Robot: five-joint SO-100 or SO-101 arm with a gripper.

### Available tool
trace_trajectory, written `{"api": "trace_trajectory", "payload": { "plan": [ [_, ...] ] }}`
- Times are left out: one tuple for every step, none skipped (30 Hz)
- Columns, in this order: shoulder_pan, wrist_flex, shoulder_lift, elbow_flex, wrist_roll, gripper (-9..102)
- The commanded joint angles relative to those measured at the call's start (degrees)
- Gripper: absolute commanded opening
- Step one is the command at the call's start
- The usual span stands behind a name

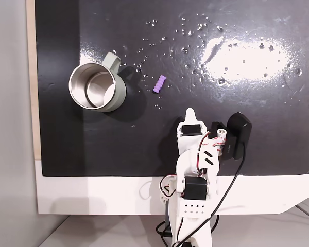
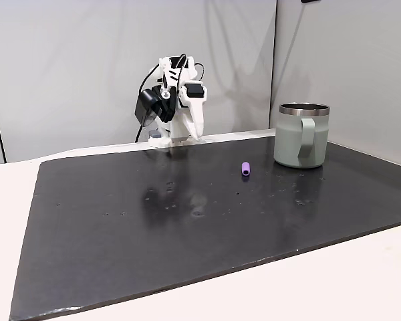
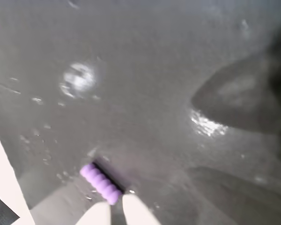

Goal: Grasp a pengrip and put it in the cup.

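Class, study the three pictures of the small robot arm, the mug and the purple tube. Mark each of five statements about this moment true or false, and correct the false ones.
1. The small light-purple ribbed rubber tube lies on the black mat. True.
2. The tube is inside the sage-green mug with the shiny steel inside. False: it lies on the mat, apart from the mug.
3. The mug stands upright. True.
4. The white claw is holding the tube. False: in the wrist view its tips sit near the tube's end, nothing between them.
5. The mug lies on its side. False: its opening faces up.
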Motion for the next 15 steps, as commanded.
{"api": "trace_trajectory", "payload": {
  "plan": [
    [-0.1, 2.4, -1.3, -9.5, -3.1, 0],
    [-0.3, 2.7, -3.7, -12.1, -3.5, 0],
    [-0.6, 3.1, -6.9, -15.0, -3.7, 0],
    [-1.0, 3.3, -10.5, -18.0, -4.0, 0],
    [-1.4, 3.4, -14.3, -21.0, -4.2, 0],
    [-1.9, 3.4, -17.9, -23.9, -4.3, 0],
    [-2.5, 3.5, -21.4, -26.7, -4.6, 0],
    [-3.2, 3.7, -25.0, -29.5, -5.2, 0],
    [-3.6, 4.0, -28.5, -32.3, -5.6, 0],
    [-4.2, 4.6, -32.0, -34.9, -6.2, 0],
    [-4.7, 5.0, -35.5, -37.5, -6.9, 0],
    [-5.2, 5.6, -38.8, -40.1, -7.9, 0],
    [-5.5, 6.1, -42.1, -42.5, -8.5, 0],
    [-5.6, 6.5, -45.0, -44.6, -9.2, 0],
    [-5.9, 6.9, -47.8, -46.8, -10.2, 0]
  ]
}}
